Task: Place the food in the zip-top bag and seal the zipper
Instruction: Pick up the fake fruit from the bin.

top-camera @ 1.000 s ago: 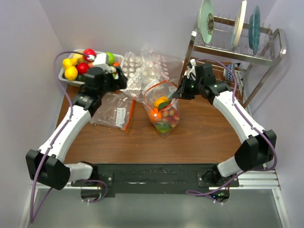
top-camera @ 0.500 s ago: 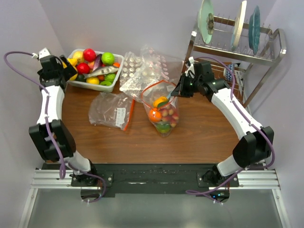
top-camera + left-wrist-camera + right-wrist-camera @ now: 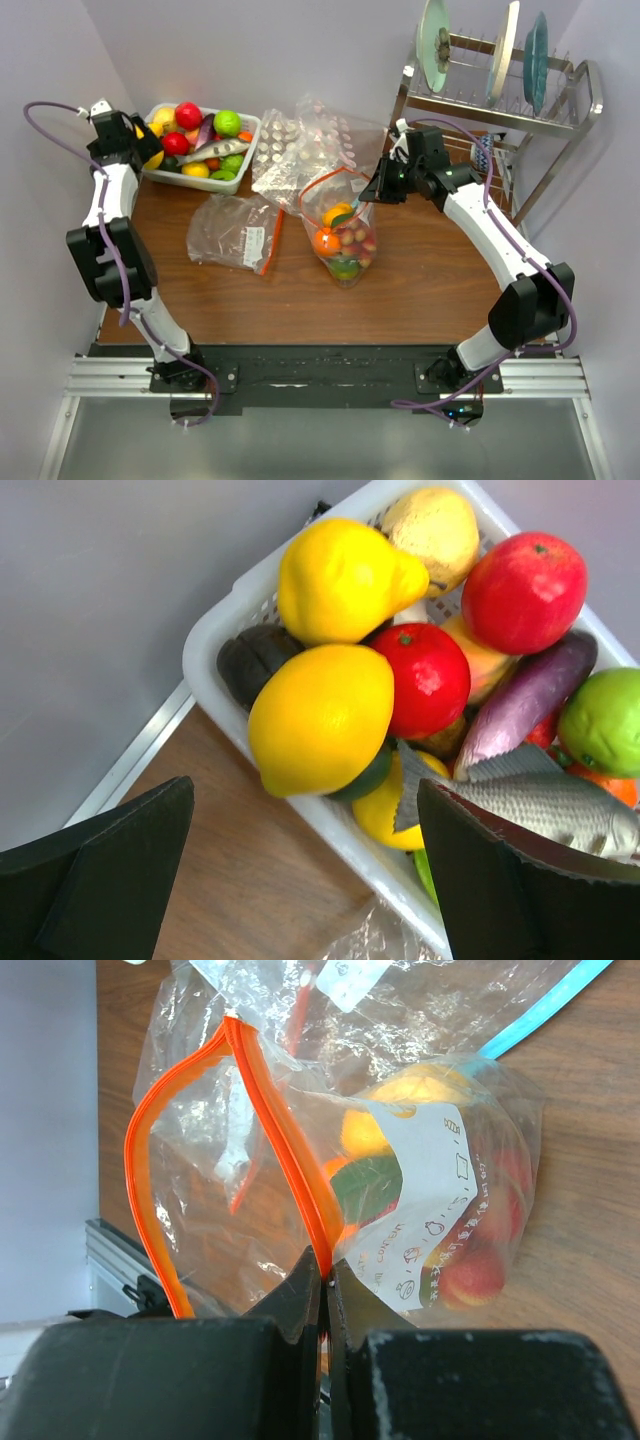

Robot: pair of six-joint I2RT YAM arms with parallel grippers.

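Right claw (image 3: 327, 1280) pinched shut on zipper (image 3: 270, 1130), keeps zip-top bag (image 3: 340, 225) mouth open; some food (image 3: 340, 248) inside. Left claw (image 3: 305, 800), wide open and empty, hovers over basket (image 3: 215, 640) well left of bag. It should centre on the lemon (image 3: 320, 720) and avoid neighbours.

A brown wooden counter (image 3: 430, 290). At its far left corner sits a white basket (image 3: 198, 181) holding a grey toy fish (image 3: 560, 805) and a purple toy eggplant (image 3: 525, 700). At the far right corner stands a metal dish rack (image 3: 560, 110) with 3 plates (image 3: 505, 45) on edge. Crumpled clear bags (image 3: 310, 140) pile along the far edge. A flat bag (image 3: 235, 232) lies left of centre.
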